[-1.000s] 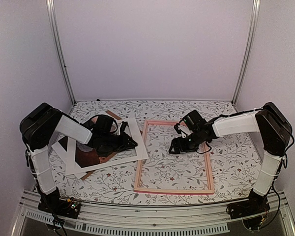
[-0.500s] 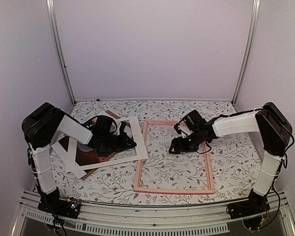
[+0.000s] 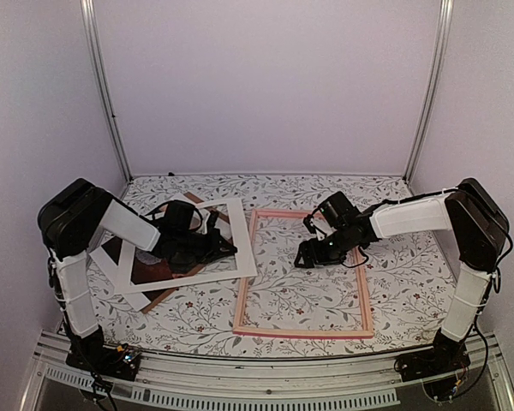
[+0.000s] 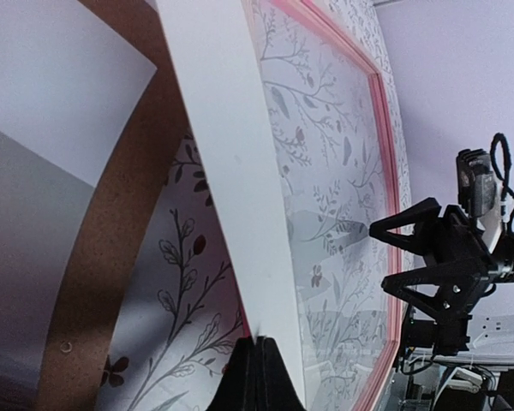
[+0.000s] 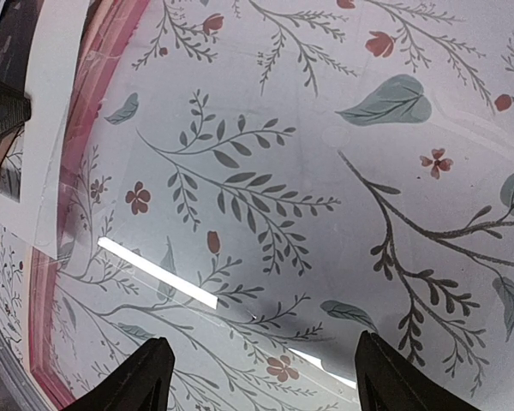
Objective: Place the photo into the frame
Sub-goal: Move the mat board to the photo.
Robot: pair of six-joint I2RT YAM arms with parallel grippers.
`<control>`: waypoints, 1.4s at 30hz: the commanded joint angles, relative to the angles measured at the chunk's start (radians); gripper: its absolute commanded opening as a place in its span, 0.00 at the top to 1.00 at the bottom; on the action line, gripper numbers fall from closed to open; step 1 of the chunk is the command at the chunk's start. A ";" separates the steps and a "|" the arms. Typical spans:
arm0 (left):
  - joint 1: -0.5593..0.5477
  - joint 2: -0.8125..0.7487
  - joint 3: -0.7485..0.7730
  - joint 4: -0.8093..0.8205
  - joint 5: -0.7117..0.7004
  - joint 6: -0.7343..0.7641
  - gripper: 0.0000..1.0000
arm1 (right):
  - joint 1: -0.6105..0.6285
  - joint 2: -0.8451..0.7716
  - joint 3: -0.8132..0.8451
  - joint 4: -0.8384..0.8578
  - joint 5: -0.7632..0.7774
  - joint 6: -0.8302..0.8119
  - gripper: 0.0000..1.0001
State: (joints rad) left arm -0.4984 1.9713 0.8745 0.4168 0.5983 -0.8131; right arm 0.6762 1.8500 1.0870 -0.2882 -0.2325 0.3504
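The photo [image 3: 150, 272], a dark brown print, lies at the left under the white mat board [image 3: 201, 280] and shows through its cutout. My left gripper [image 3: 227, 248] is shut on the right rail of the white mat board [image 4: 231, 171], pinching its edge at the fingertips [image 4: 259, 347]. To the right, flat on the table, lies the pink frame [image 3: 300, 332], with a clear pane inside it. My right gripper [image 3: 304, 257] hovers low over the frame's middle. It is open [image 5: 265, 377] with only the pane below.
A brown backing board [image 3: 164, 298] lies under the mat and photo, and it also shows in the left wrist view [image 4: 94, 282]. The frame's left rail [image 5: 111, 60] runs close beside the mat. The table [image 3: 394, 282] has a floral cover and walls on three sides.
My left jaws have closed on the mat's right rail. The mat's far edge has risen and shifted toward the back right. The right arm has not moved.
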 commanded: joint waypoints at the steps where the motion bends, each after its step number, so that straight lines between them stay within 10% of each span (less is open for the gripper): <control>1: 0.038 -0.038 -0.026 0.006 -0.019 0.012 1.00 | 0.006 0.009 0.007 -0.035 0.031 -0.009 0.23; 24: 0.121 -0.143 -0.044 -0.159 -0.114 0.130 0.99 | 0.006 0.006 0.017 -0.050 0.037 -0.015 0.23; 42: 0.119 -0.290 -0.072 -0.296 -0.234 0.224 0.62 | -0.151 -0.296 -0.102 -0.179 0.252 -0.029 0.19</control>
State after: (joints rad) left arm -0.3874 1.7359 0.8227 0.1902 0.4065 -0.6453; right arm 0.5953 1.6222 1.0538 -0.4137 -0.0547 0.3347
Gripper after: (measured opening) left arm 0.371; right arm 0.801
